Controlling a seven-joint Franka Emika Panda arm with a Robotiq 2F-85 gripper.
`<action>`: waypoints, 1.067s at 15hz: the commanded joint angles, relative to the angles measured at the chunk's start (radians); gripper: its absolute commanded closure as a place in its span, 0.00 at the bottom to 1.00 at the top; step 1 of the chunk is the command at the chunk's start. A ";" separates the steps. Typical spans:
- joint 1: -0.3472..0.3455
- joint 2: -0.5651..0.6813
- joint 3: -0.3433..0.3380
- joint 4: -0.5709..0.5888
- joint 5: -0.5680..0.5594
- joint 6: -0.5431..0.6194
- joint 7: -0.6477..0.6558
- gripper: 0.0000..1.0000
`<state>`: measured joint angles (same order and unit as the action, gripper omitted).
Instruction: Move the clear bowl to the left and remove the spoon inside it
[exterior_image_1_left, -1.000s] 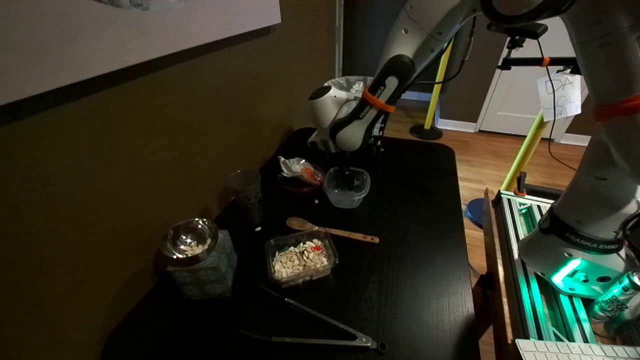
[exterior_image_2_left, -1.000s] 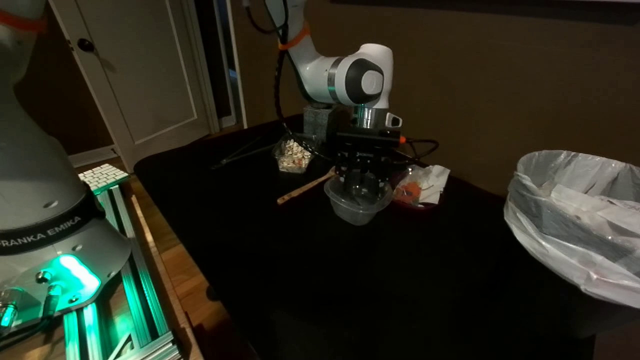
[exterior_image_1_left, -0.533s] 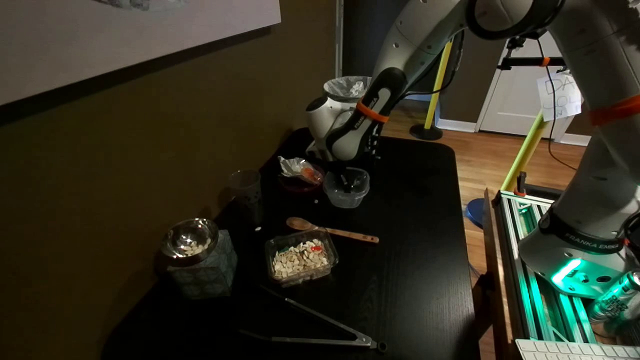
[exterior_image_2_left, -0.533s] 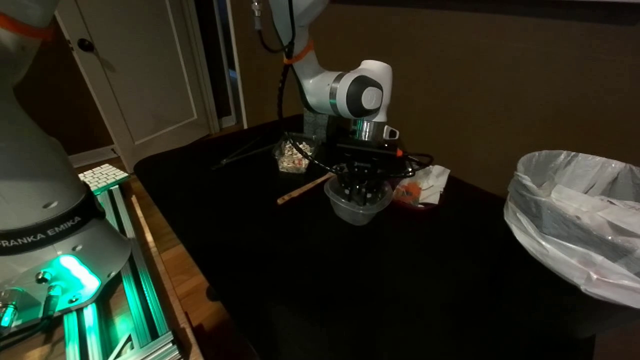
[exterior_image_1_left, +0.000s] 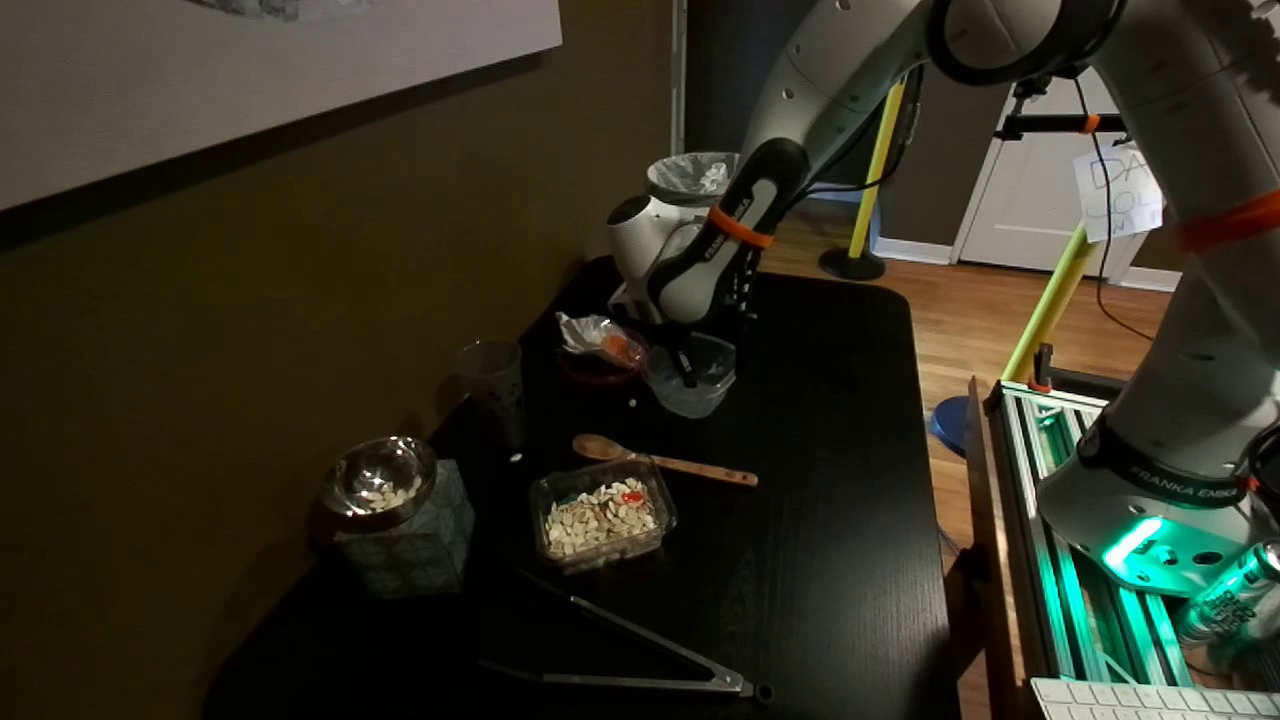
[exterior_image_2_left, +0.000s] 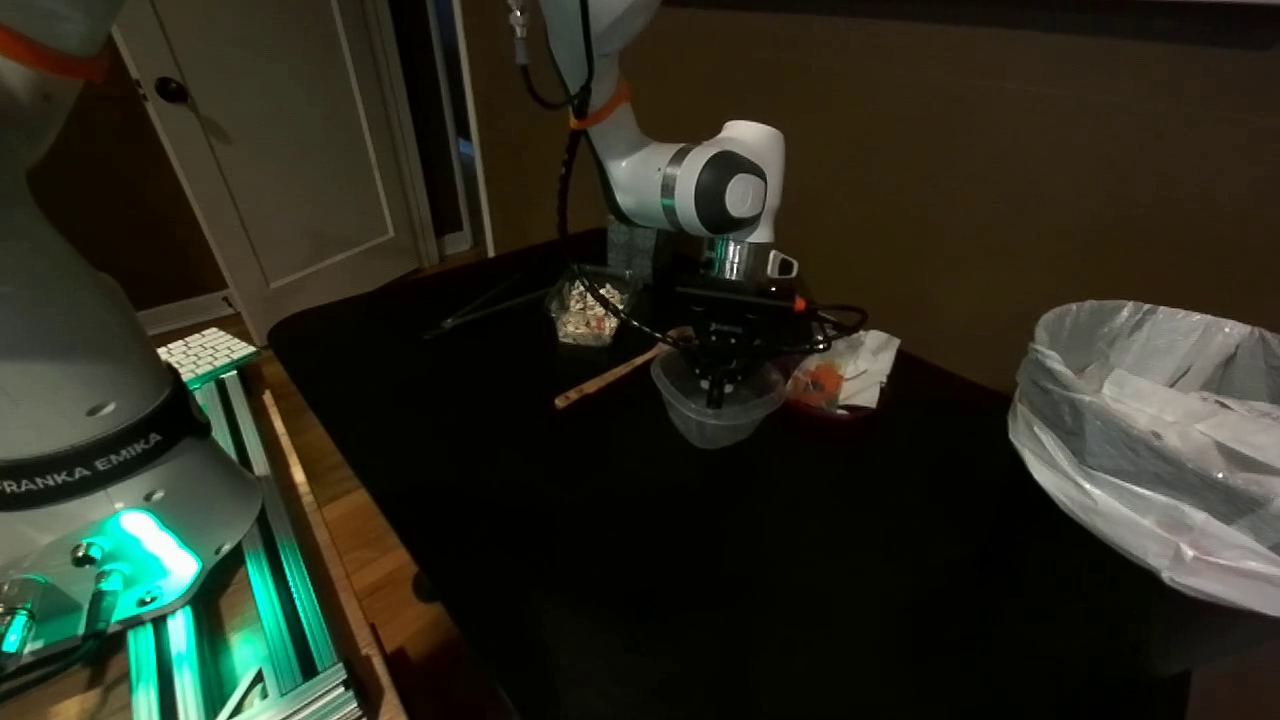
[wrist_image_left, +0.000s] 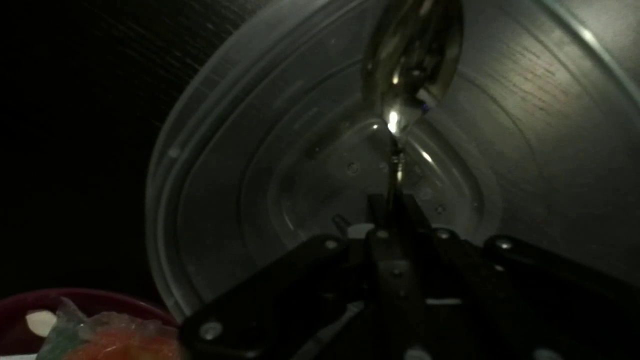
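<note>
My hand (wrist_image_left: 394, 204) clamps the spoon (wrist_image_left: 412, 55) by its handle, jaws pinched tight inside the clear bowl (exterior_image_2_left: 715, 428), red dish (wrist_image_left: 100, 297) just beside!

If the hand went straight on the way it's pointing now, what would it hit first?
Most likely the bottom of the clear bowl, since the hand points down into it, gripping the spoon. How far below that bottom lies is unclear.

Wooden spoon (exterior_image_1_left: 682, 466) — tongs (exterior_image_1_left: 660, 685) — lined bin (exterior_image_2_left: 1085, 505)
</note>
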<state>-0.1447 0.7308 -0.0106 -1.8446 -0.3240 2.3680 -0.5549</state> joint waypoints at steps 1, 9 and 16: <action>0.031 -0.016 -0.008 0.000 -0.024 -0.028 0.018 0.98; 0.166 -0.164 -0.062 -0.113 -0.197 -0.042 0.158 0.98; 0.184 -0.275 -0.067 -0.201 -0.294 -0.042 0.248 0.98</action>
<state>0.0316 0.5164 -0.0686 -1.9808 -0.5677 2.3067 -0.3554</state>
